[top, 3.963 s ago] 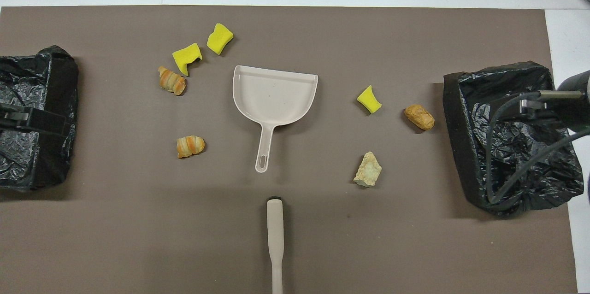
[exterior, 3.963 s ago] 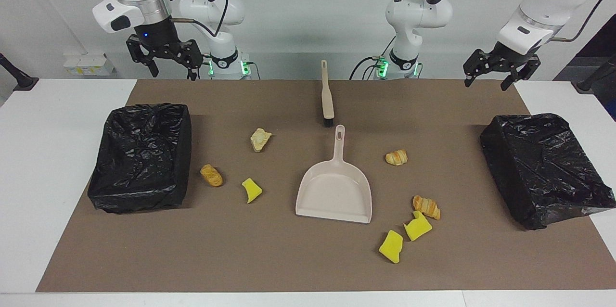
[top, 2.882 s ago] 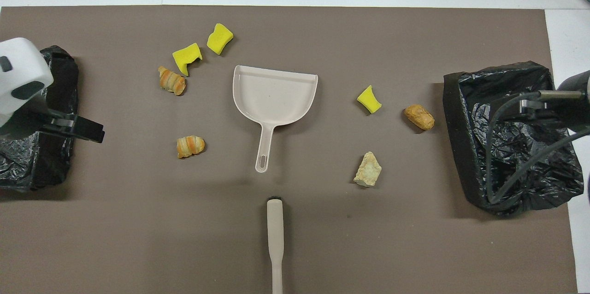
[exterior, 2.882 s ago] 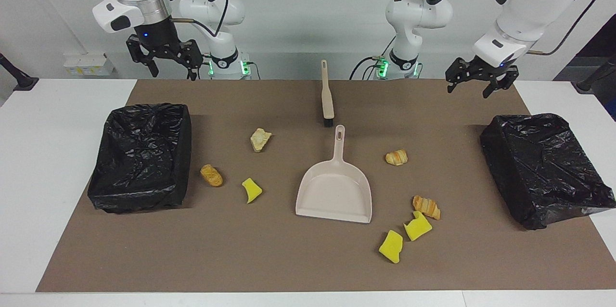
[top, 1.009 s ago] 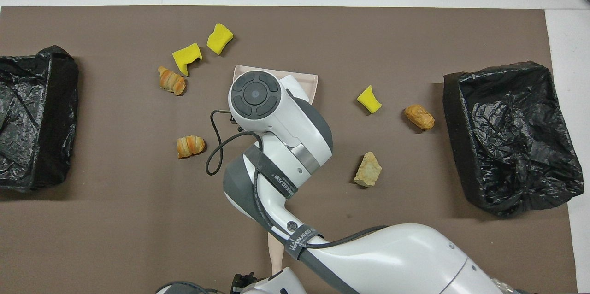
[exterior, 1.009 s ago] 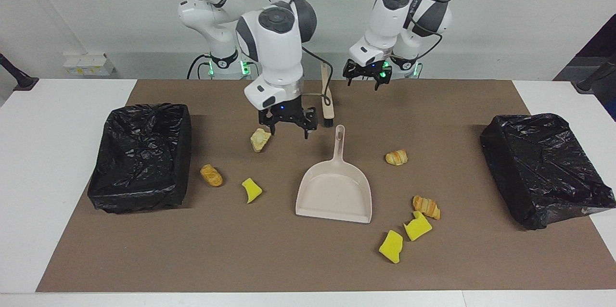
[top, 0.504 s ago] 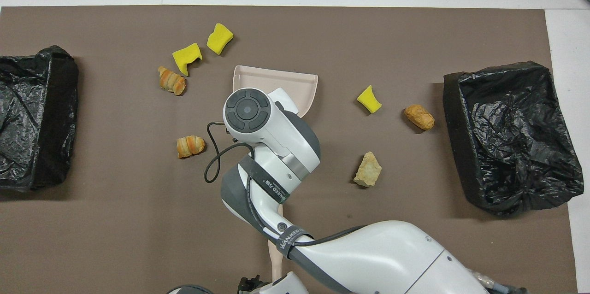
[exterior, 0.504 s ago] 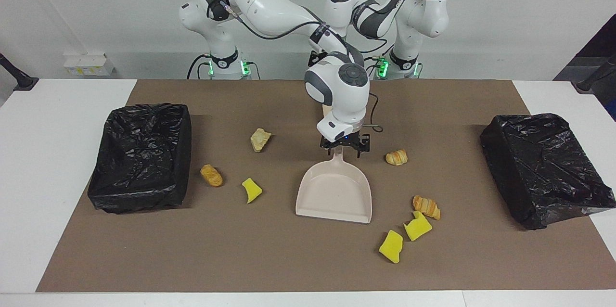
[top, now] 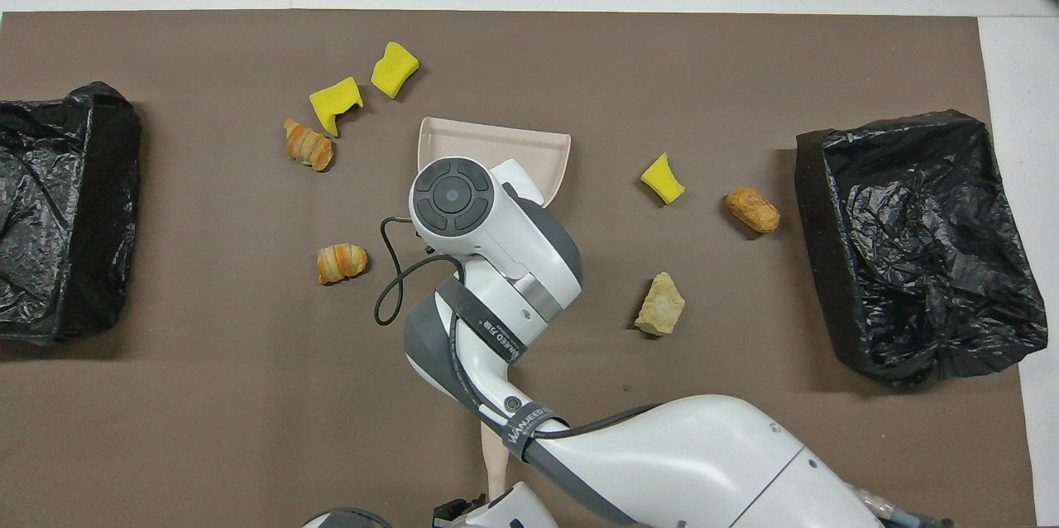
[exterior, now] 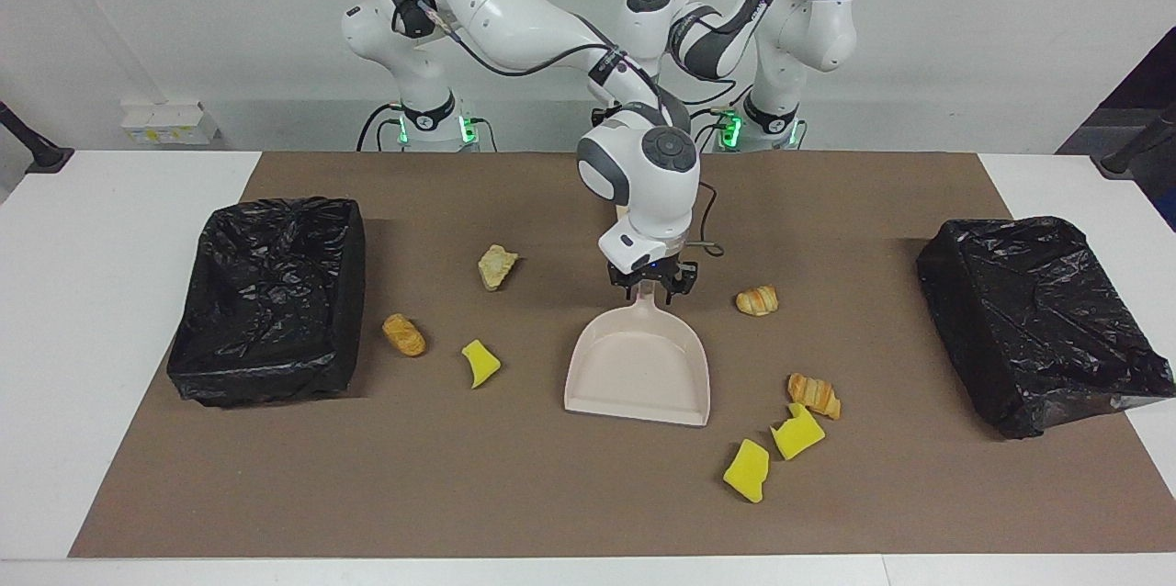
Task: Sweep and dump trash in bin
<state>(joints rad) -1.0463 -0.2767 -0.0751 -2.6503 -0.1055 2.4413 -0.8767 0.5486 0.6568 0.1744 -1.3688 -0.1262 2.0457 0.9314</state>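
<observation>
The beige dustpan [exterior: 638, 370] lies mid-mat with its handle pointing to the robots. My right gripper [exterior: 649, 292] is down at that handle, astride it. The beige brush [top: 495, 462] lies nearer the robots, mostly hidden under the right arm. My left gripper [top: 467, 505] is low beside the brush handle. The trash lies loose on the mat. Toward the left arm's end are two croissants [exterior: 757, 299] [exterior: 814, 394] and two yellow sponges [exterior: 797, 433] [exterior: 747, 470]. Toward the right arm's end are a pale chunk [exterior: 497, 266], a brown lump [exterior: 404, 334] and a sponge [exterior: 480, 363].
Two bins lined with black bags stand on the brown mat, one at the right arm's end [exterior: 266, 375], one at the left arm's end [exterior: 1038, 384]. The right arm [top: 496, 263] stretches over the mat's middle and covers the dustpan's handle from above.
Both arms have swung in from over the bins to the middle. The right gripper came down onto the dustpan handle, the left gripper went down by the brush handle. No trash has moved.
</observation>
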